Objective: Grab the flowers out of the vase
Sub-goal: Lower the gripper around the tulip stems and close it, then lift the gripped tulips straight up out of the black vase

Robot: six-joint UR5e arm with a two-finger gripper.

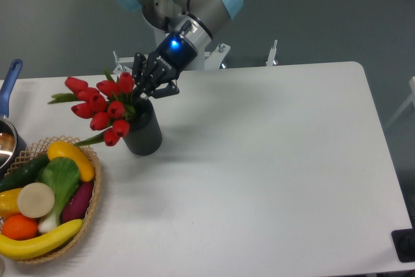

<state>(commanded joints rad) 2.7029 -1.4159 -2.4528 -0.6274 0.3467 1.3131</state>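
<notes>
The flowers (102, 104), a bunch of red tulip buds with green leaves, stand in the black vase (145, 137) at the table's left and lean out to the left. My gripper (145, 87) reaches down from the upper right to the stems just above the vase mouth. Its dark fingers (157, 81) are drawn close together on the stems at the right of the bunch. The stems inside the vase are hidden.
A woven basket (96, 189) with banana, orange, cucumber and other produce sits at the front left, close below the vase. A blue-handled pot (11, 74) is at the left edge. The white table (272, 160) stretches to the right.
</notes>
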